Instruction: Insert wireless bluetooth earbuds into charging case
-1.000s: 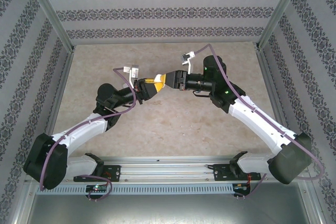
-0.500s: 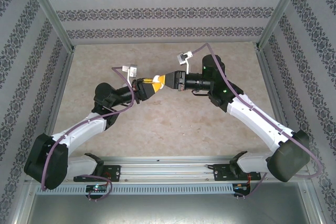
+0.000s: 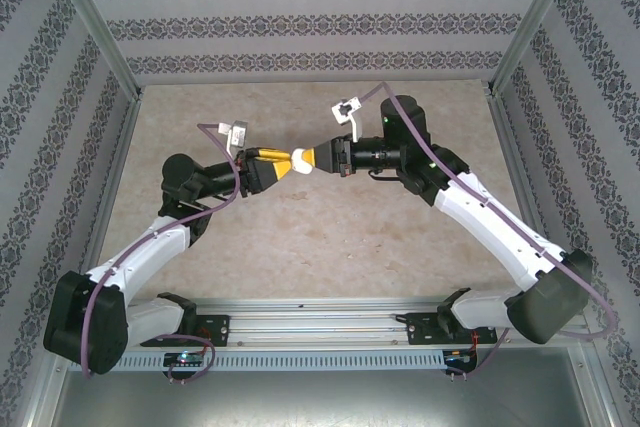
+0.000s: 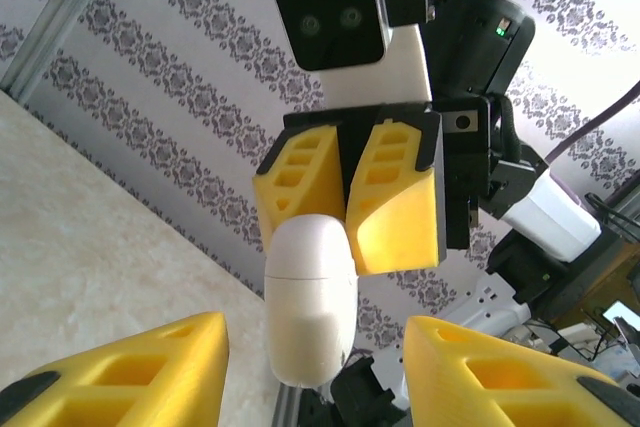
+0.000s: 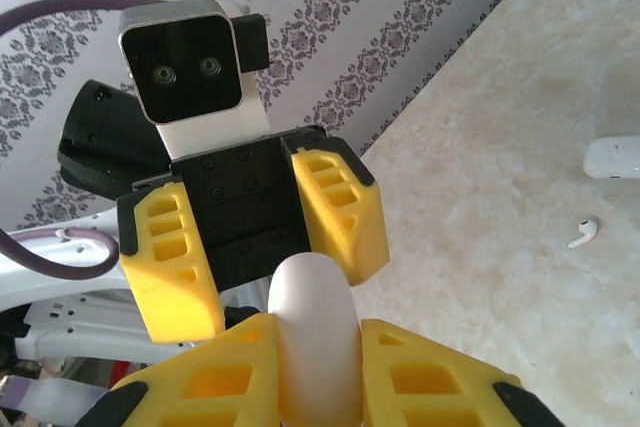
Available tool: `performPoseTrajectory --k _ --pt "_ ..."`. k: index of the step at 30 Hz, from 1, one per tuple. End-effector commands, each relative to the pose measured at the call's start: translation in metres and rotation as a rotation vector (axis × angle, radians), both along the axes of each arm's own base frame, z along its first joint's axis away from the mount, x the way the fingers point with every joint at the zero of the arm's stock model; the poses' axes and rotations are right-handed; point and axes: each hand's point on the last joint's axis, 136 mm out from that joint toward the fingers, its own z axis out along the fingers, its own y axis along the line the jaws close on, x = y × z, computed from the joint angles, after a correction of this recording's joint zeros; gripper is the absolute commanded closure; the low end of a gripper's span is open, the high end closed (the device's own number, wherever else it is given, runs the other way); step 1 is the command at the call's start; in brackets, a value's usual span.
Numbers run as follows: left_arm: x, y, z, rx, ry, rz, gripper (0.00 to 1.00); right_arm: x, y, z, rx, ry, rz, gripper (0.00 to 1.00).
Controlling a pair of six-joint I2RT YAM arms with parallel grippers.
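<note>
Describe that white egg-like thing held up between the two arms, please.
It is the charging case: a smooth, glossy white plastic shell with rounded ends and a fine seam around it, so it looks closed. It hangs in the air above the table, pinched at one end between the yellow fingers of the right tool. Its other end points into the left tool, whose fingers stand wide apart on either side, clear of it.
</note>
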Motion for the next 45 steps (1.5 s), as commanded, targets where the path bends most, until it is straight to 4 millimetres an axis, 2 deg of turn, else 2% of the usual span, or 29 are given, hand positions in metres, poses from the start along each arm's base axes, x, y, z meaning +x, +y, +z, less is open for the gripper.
performPoseTrajectory --k 1,4,14,22,26,29,37,41,45 --pt "-0.012 -0.003 0.006 0.041 -0.048 -0.037 0.51 -0.004 0.007 0.005 -0.007 -0.042 0.038 0.83" --pt "-0.013 -0.005 0.005 0.055 -0.051 -0.04 0.53 -0.004 0.012 0.005 -0.01 -0.043 0.048 0.83" --pt "-0.012 -0.01 0.0 0.044 -0.026 -0.066 0.7 -0.003 0.023 0.006 -0.002 -0.038 0.062 0.84" --pt "-0.013 -0.01 -0.004 0.049 -0.019 -0.075 0.68 -0.001 0.024 0.005 -0.007 -0.04 0.057 0.85" --pt "-0.014 -0.01 -0.003 0.049 -0.022 -0.079 0.6 0.001 0.022 0.001 -0.015 -0.036 0.044 0.85" --pt "-0.014 -0.011 -0.005 0.051 -0.016 -0.083 0.59 0.002 0.023 0.0 -0.016 -0.033 0.045 0.86" --pt "-0.012 -0.012 -0.009 0.056 -0.001 -0.091 0.81 0.003 0.022 0.0 -0.013 -0.037 0.044 0.86" --pt "-0.012 -0.012 -0.007 0.054 -0.021 -0.086 0.97 0.006 0.02 -0.003 -0.017 -0.025 0.031 0.85" --pt "-0.018 -0.007 0.001 0.011 -0.144 -0.05 1.0 0.008 0.02 -0.008 -0.012 -0.006 0.027 0.82"
